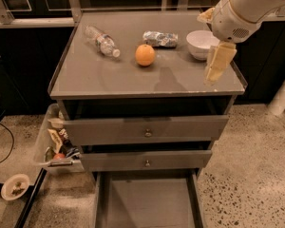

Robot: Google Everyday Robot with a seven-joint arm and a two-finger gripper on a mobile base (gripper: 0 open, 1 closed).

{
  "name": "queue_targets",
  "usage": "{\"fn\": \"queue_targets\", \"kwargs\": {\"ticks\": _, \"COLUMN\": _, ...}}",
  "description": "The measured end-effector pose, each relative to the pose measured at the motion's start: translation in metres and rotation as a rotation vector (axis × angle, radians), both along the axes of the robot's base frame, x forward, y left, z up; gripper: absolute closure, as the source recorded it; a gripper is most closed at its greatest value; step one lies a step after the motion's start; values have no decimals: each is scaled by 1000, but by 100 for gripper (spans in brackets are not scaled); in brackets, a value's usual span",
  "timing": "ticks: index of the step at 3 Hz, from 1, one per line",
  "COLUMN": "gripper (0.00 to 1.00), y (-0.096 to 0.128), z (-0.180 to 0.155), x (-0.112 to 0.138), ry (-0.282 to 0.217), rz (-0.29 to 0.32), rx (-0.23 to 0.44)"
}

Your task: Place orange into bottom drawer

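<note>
- The orange (145, 54) is seen resting on the grey cabinet top (104, 77), between a lying plastic bottle (101, 41) and a white bowl (201, 44), just in front of a crumpled packet (160, 38).
- The bottom drawer (147, 204) is pulled open below two knobbed drawers.
- The gripper (213, 76) is held above the top's right front edge, well apart from the orange; it stands fully open.
</note>
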State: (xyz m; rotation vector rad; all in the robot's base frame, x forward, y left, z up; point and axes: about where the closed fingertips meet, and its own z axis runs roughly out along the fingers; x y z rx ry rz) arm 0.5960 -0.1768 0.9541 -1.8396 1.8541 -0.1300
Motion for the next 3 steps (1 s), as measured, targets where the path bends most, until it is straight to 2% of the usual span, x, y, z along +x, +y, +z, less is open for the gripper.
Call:
{"fn": "queue_targets", "kwargs": {"ticks": 1, "gripper": 0, "y": 0, "z": 0, "x": 0, "ry": 0, "rz": 0, "rx": 0}}
{"fn": "queue_targets", "kwargs": {"ticks": 2, "gripper": 0, "y": 7, "z": -2, "x": 19, "ry": -10, "rz": 5, "rx": 84}}
{"fn": "queue_targets", "kwargs": {"ticks": 3, "gripper": 0, "y": 13, "z": -2, "x": 49, "ry": -41, "rz": 14, "rx": 200}}
